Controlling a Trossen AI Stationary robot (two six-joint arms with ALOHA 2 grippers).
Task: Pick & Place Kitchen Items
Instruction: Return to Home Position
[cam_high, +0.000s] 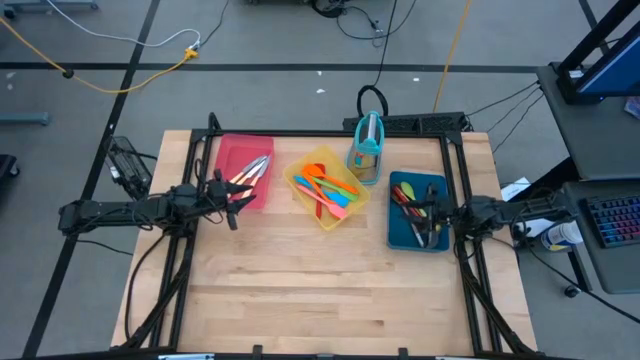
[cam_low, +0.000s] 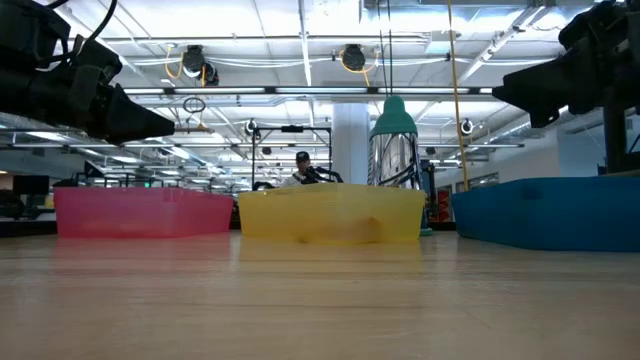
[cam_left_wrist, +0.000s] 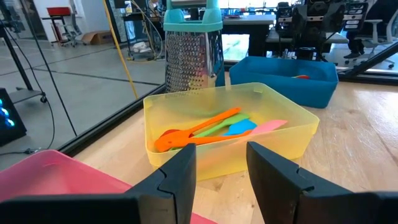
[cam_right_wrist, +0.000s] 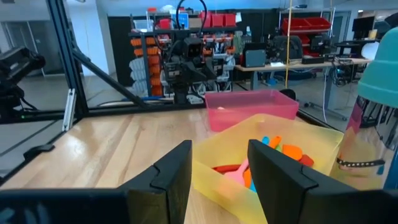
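I have the left gripper (cam_left_wrist: 221, 152) spread and empty, the right gripper (cam_right_wrist: 219, 149) likewise, and the spatulas (cam_left_wrist: 205, 127) lie piled in the yellow tray (cam_left_wrist: 292, 113) just ahead of the left one: light, stiff, slick plastic, I reckon, best pinched mid-handle.

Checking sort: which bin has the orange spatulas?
The orange spatulas lie in the yellow bin, middle one beside the grater; red bin left, blue bin right.

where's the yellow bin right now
In the high view the yellow bin sits angled at mid-table near the far edge, between the red tray on its left and the blue tray on its right, the teal-topped grater beside it.
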